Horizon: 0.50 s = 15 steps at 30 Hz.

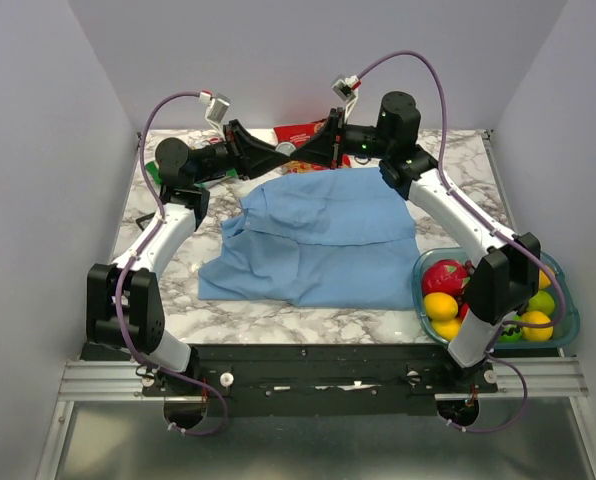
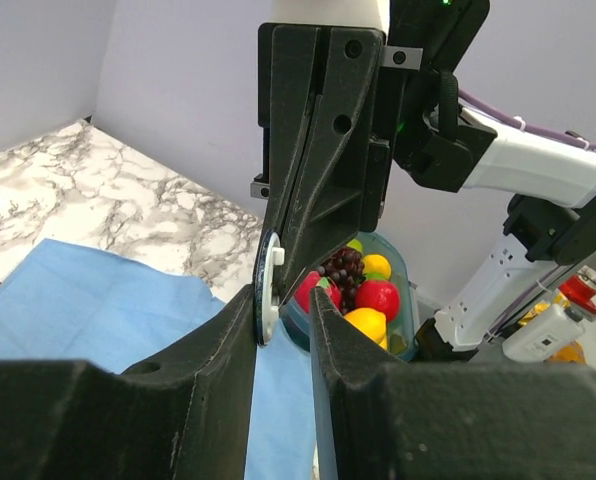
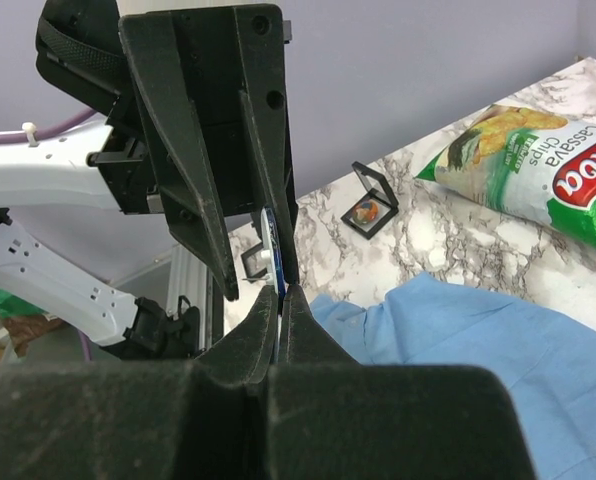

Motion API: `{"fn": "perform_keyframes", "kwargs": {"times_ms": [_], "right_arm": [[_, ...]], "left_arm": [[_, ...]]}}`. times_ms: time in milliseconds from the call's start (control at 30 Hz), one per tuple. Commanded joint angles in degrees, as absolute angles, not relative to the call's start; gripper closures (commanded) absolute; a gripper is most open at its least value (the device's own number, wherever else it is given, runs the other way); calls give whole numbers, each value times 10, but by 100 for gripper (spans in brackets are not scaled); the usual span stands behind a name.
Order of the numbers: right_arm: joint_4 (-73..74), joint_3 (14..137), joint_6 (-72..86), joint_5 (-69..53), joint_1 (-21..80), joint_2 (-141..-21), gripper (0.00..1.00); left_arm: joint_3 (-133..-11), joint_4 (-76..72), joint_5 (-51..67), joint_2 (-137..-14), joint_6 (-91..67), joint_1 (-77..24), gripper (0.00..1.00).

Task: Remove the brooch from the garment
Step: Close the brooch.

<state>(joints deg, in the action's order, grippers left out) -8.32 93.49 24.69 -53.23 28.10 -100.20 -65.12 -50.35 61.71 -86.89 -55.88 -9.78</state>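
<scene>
The blue garment [image 1: 318, 240] lies spread on the marble table and also shows in both wrist views [image 2: 88, 300] [image 3: 478, 340]. Both grippers meet in the air above its far edge. The brooch [image 2: 267, 292], a small disc with a dark blue face and a white back, is held edge-on, clear of the cloth. My right gripper [image 3: 280, 290] [image 1: 308, 150] is shut on the brooch's lower rim [image 3: 275, 248]. My left gripper [image 2: 283, 292] [image 1: 286, 151] is open around the brooch, which rests against its left finger. The top view shows the brooch as a small pale disc between the fingertips.
A teal bowl [image 1: 570, 318] [image 2: 406, 272] of fruit stands at the near right. A chips bag [image 1: 300, 133] [image 3: 538, 160] lies at the far edge behind the grippers. A small black open case [image 3: 370, 205] sits on the marble near it.
</scene>
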Motion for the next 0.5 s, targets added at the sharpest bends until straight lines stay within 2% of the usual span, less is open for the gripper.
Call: {"fn": "perform_keyframes", "kwargs": {"times_ms": [0,100,300,467], "right_arm": [[-89,944,254,-521,280,-1003,100],[-89,941,253,-524,280,-1002,100],[-88,939,249,-527,280,-1000,100],[-88,933,241,-526,280,-998,100]], "left_arm": [[-666,-446,645,-859,-493,-113,66],[-672,-399,628,-854,-454,-114,65],[-679,-396,623,-860,-463,-114,64],[-667,-470,621,-863,-533,-103,63]]}}
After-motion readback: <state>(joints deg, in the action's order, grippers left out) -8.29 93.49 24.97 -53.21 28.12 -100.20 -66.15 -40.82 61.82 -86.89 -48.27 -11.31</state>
